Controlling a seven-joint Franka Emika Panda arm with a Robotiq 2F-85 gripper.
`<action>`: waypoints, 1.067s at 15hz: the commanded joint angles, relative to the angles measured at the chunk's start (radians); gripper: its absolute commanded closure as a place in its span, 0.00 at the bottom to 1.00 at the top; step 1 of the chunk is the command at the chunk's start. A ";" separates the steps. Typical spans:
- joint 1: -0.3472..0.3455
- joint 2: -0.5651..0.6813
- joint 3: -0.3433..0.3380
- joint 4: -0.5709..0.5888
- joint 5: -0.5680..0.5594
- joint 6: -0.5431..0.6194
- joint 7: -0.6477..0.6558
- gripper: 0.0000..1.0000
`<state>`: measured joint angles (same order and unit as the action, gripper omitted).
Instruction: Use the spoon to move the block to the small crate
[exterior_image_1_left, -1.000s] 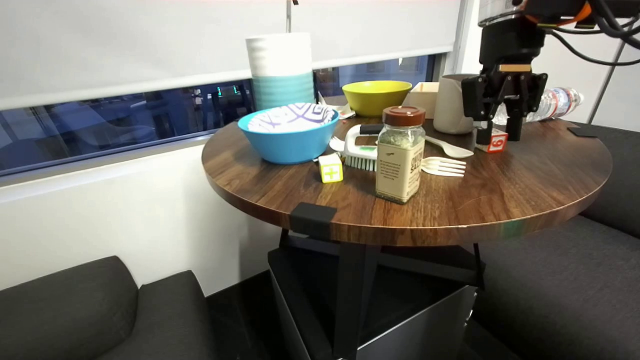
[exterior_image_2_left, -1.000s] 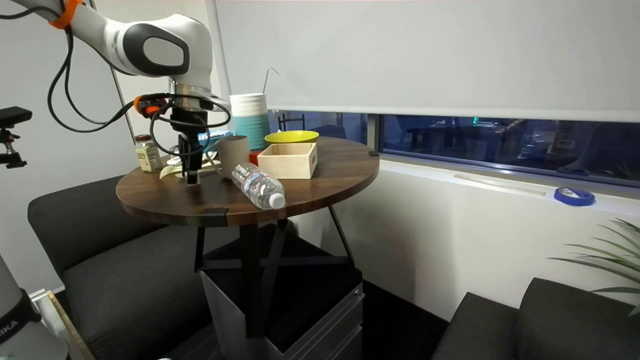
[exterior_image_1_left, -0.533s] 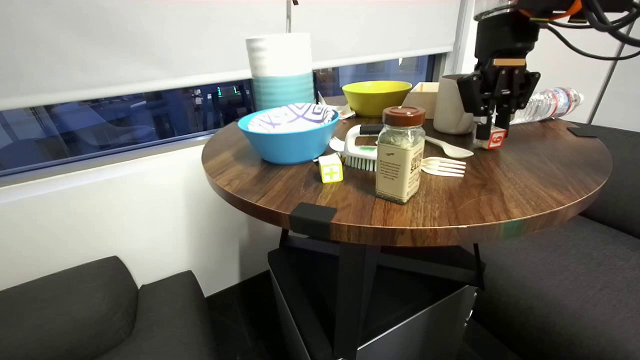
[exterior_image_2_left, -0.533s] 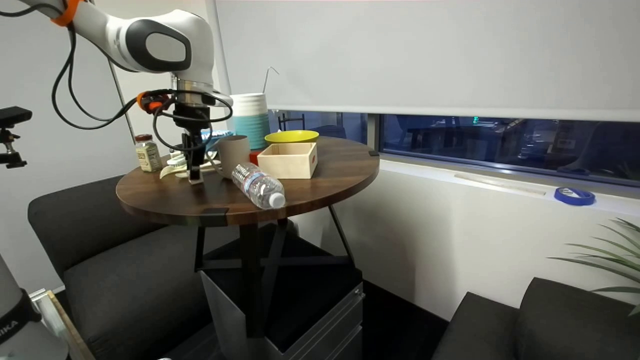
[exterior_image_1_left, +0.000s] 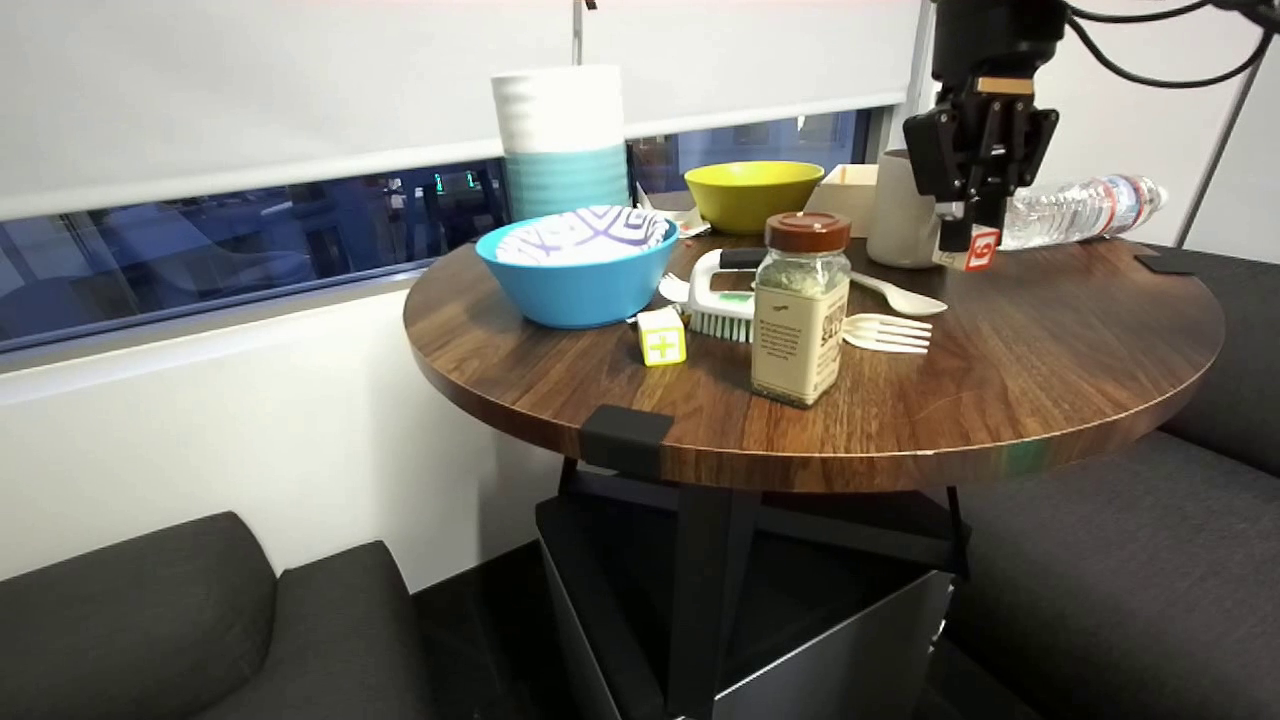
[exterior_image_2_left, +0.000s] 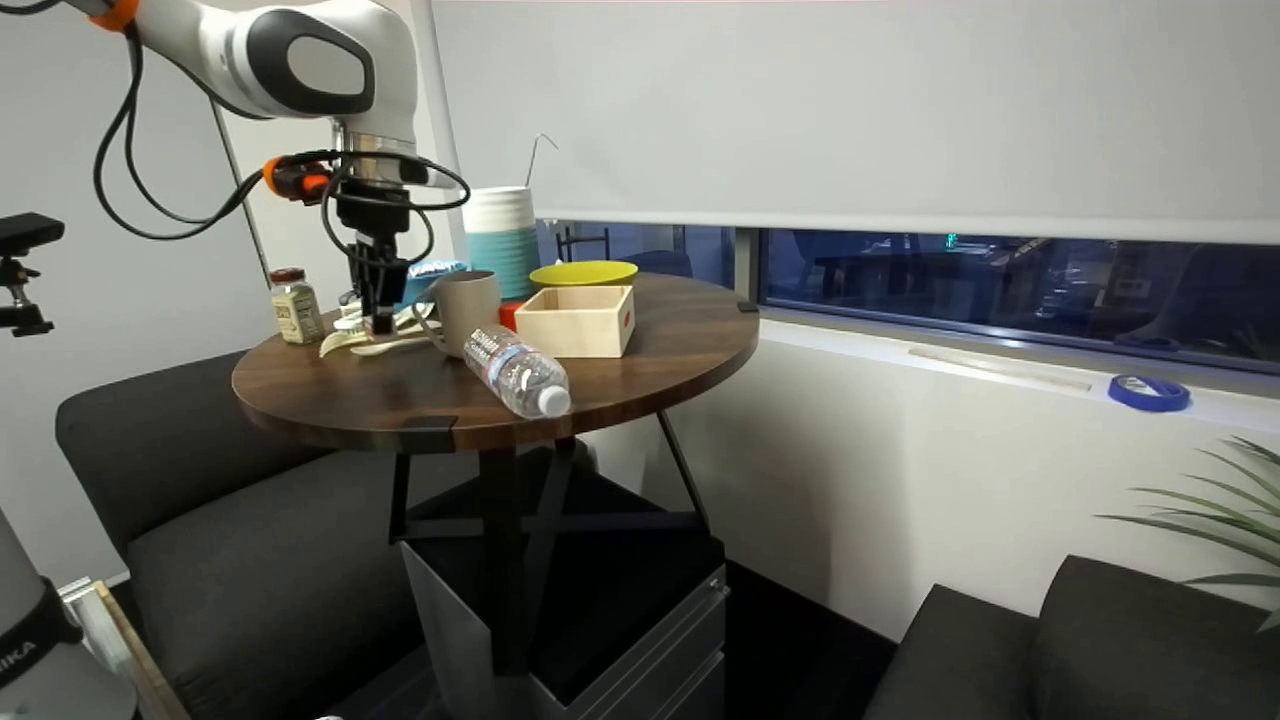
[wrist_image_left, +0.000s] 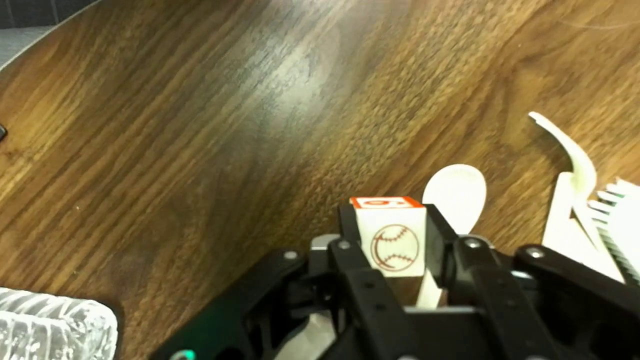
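Observation:
The block (exterior_image_1_left: 982, 250) is a small white cube with a red-bordered 6; a baseball picture shows on the block in the wrist view (wrist_image_left: 392, 250). My gripper (exterior_image_1_left: 968, 228) is shut on the block, its fingers on two opposite sides, also in the wrist view (wrist_image_left: 389, 227). The block hangs above the table. The white spoon (exterior_image_1_left: 905, 298) lies on the table beside and below the block; its bowl shows in the wrist view (wrist_image_left: 456, 195), its handle partly hidden by the gripper. The small crate (exterior_image_2_left: 572, 330) is an open pale wooden box, partly hidden behind the mug in an exterior view (exterior_image_1_left: 848, 190).
A grey mug (exterior_image_2_left: 470, 310) and a lying water bottle (exterior_image_2_left: 515, 370) stand between gripper and crate. A yellow bowl (exterior_image_1_left: 755, 195), blue bowl (exterior_image_1_left: 580, 285), brush (exterior_image_1_left: 722, 325), fork (exterior_image_1_left: 890, 333), yellow cube (exterior_image_1_left: 662, 338) and spice jar (exterior_image_1_left: 800, 330) are also on the table.
My gripper has closed on the block and risen with it off the table. The block has moved up and slightly left in an exterior view. The spoon and other things have stayed put.

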<state>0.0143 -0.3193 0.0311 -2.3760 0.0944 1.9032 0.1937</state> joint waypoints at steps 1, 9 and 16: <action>0.026 0.044 0.011 0.055 0.024 -0.039 -0.064 0.91; 0.050 0.122 0.028 0.104 0.089 -0.100 -0.040 0.91; 0.039 0.138 0.042 0.103 0.074 -0.060 0.084 0.91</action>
<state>0.0587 -0.1949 0.0626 -2.2951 0.1592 1.8382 0.2225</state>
